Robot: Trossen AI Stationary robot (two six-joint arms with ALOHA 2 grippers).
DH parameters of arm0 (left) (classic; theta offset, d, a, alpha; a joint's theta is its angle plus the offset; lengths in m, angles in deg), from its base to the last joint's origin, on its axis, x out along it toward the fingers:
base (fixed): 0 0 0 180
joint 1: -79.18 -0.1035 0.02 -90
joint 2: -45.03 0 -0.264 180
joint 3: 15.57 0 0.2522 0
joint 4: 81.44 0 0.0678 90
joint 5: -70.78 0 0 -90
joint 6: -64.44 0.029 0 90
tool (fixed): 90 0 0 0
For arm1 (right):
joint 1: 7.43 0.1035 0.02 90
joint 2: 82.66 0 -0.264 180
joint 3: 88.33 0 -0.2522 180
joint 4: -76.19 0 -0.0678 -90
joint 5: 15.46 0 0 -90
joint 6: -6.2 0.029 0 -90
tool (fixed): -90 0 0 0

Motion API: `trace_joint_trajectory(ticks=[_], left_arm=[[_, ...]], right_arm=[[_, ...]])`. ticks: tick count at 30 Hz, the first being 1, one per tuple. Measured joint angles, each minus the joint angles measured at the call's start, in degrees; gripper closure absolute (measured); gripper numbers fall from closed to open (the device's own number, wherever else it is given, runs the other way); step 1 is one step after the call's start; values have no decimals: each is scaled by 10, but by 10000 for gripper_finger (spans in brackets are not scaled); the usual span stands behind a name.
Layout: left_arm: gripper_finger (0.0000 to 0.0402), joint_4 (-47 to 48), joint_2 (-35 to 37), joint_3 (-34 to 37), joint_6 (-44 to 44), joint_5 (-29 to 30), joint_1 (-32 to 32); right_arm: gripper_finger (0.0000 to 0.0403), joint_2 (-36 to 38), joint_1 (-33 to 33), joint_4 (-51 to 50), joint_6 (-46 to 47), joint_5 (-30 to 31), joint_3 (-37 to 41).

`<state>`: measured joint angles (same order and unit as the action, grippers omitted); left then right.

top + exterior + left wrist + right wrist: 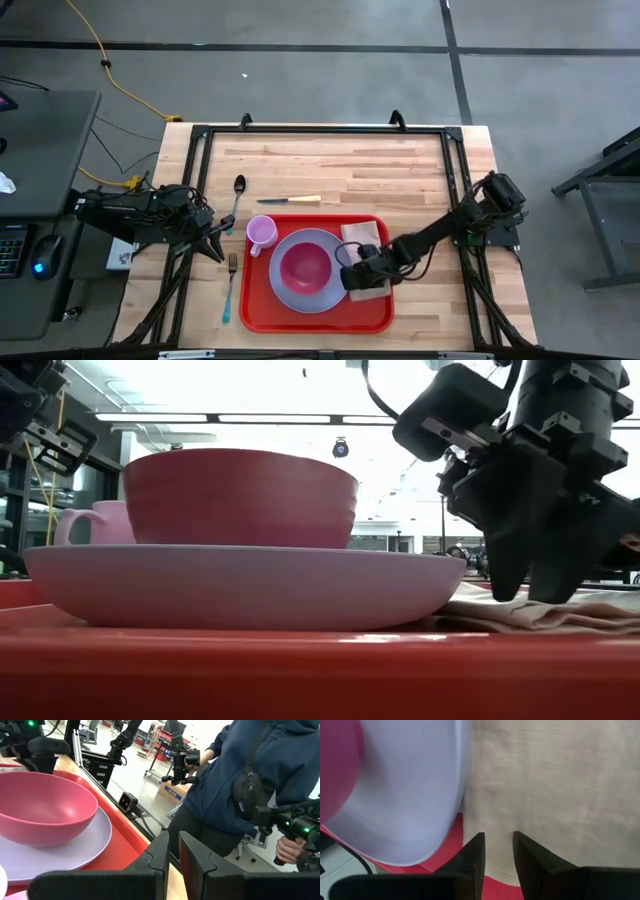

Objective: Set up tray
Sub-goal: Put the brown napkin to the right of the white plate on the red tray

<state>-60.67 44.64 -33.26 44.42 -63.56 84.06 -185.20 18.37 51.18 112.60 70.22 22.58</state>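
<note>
High view: hovering low right of centre over tan napkin [365,240] on red tray [315,315], right gripper [358,277] fingers narrowly parted, risking dragging napkin askew against plate [300,296].

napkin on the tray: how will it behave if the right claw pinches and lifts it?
The napkin looks like soft woven cloth lying rumpled on the tray, so it would probably droop and unfold. It looks thin, so likely light. One edge sits against the plate, so it may drag there.
</note>
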Motion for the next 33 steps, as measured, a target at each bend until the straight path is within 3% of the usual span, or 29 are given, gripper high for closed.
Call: trace_joint_trajectory(ticks=[17, 33], left_arm=[[328, 0, 0, 0, 0, -2, 0], [328, 0, 0, 0, -8, -2, 0]], right_arm=[[325, 0, 6, 17, 12, 12, 0], [325, 0, 6, 24, 16, -13, -1]])
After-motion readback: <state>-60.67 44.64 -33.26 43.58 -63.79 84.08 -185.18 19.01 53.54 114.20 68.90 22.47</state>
